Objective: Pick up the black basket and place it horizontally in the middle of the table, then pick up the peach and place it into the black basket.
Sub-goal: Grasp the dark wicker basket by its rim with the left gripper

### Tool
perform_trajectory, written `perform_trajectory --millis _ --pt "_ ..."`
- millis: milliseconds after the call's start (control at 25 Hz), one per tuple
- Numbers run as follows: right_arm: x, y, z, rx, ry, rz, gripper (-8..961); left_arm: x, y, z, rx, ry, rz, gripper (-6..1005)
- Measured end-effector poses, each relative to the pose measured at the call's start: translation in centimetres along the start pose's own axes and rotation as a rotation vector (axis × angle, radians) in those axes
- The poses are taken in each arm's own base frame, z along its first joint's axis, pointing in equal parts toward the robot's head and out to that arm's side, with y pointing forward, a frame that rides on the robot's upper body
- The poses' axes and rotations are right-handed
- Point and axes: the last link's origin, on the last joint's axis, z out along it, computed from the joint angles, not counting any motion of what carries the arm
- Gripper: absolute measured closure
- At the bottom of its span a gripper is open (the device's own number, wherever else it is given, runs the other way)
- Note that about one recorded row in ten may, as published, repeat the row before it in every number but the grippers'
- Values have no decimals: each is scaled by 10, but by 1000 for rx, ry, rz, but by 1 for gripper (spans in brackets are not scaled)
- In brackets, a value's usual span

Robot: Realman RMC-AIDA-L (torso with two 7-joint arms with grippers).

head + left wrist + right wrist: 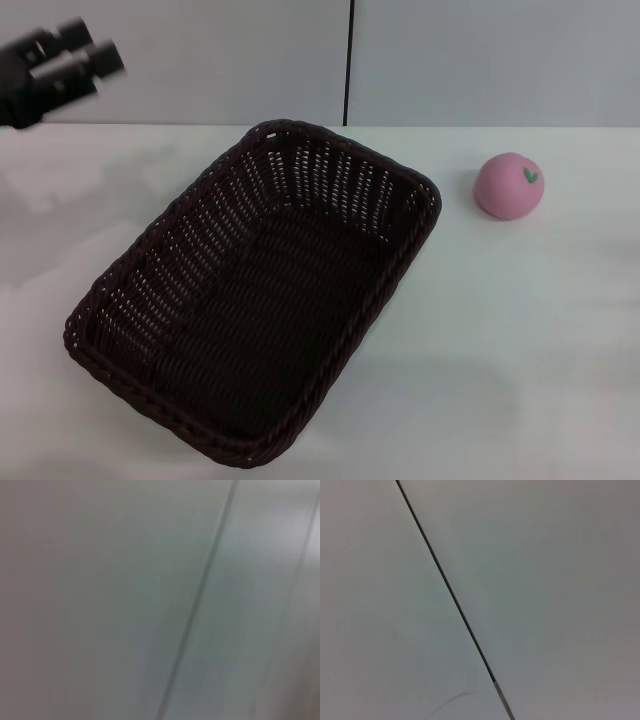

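Observation:
The black basket (262, 290) lies on the white table (520, 340), left of centre, turned diagonally with one short end toward the far wall; it is empty. The pink peach (509, 185) with its small green leaf mark sits on the table to the basket's right, apart from it. My left gripper (85, 58) is raised at the far left, above and well away from the basket, holding nothing. My right gripper is out of view. Both wrist views show only grey wall panels with a dark seam.
A grey panelled wall (480, 60) with a vertical dark seam (348, 60) runs behind the table's far edge. White tabletop lies to the right and front of the basket.

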Motion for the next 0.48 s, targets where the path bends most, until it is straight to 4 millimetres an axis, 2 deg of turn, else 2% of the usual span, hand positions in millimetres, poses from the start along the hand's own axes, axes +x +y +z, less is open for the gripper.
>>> perform_trajectory --millis 160,240,360,480 --pt "0 0 0 1 2 0 350 4 -1 8 -27 -150 -38 263" --pt "0 0 1 0 2 0 350 8 1 18 -32 -339 -69 225" --pt "0 0 1 0 2 0 350 11 3 23 -22 -425 -75 167" --pt "1 -1 0 4 4 0 350 13 4 30 5 -494 -85 169"
